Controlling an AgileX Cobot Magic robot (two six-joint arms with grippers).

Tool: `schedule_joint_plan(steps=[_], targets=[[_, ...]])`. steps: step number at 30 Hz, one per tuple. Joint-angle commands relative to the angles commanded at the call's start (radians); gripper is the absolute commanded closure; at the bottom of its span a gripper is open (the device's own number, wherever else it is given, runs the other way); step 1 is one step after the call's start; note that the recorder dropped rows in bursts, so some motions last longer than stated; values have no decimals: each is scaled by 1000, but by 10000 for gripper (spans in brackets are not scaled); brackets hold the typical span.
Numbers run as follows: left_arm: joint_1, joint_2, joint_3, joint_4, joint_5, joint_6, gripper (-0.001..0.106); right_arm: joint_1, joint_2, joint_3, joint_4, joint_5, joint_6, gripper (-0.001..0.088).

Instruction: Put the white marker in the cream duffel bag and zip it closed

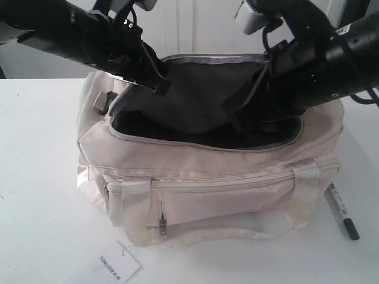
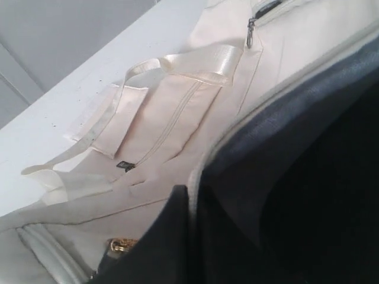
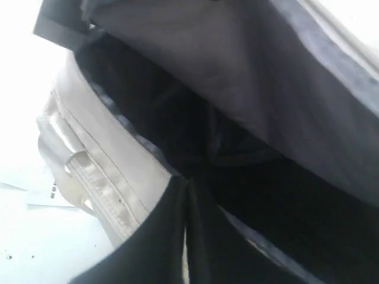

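The cream duffel bag point(image 1: 207, 189) stands on the white table with its top gaping and its dark lining point(image 1: 201, 100) showing. My left gripper point(image 1: 159, 83) is shut on the bag's rim at the left end of the opening; in the left wrist view its dark fingers point(image 2: 166, 242) pinch the cream zip edge point(image 2: 198, 171). My right gripper point(image 1: 249, 121) is shut in the air over the opening, with nothing between its fingers point(image 3: 160, 236). The white marker point(image 1: 340, 210), with a black cap, lies on the table just right of the bag.
A white TONLION tag point(image 1: 115, 266) lies on the table in front of the bag. The gold ring zipper pull point(image 2: 121, 244) sits beside the left fingers. Shiny handles point(image 1: 133, 195) hang down the front by the pocket zip point(image 1: 161, 223). White cupboards stand behind.
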Motion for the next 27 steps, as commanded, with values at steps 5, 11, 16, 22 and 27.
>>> schedule_joint_plan(steps=[5,11,16,22,27], targets=[[6,50,-106,-25,68,0,1053,0,46,0,70,8,-134,664],[64,101,-218,-86,233,0,1053,0,108,0,181,43,-310,559],[120,129,-262,-153,333,41,1053,4,154,0,301,55,-513,551],[140,142,-268,-168,363,85,1053,56,211,0,363,44,-680,518],[140,142,-268,-172,365,128,1053,88,258,0,364,-3,-698,429]])
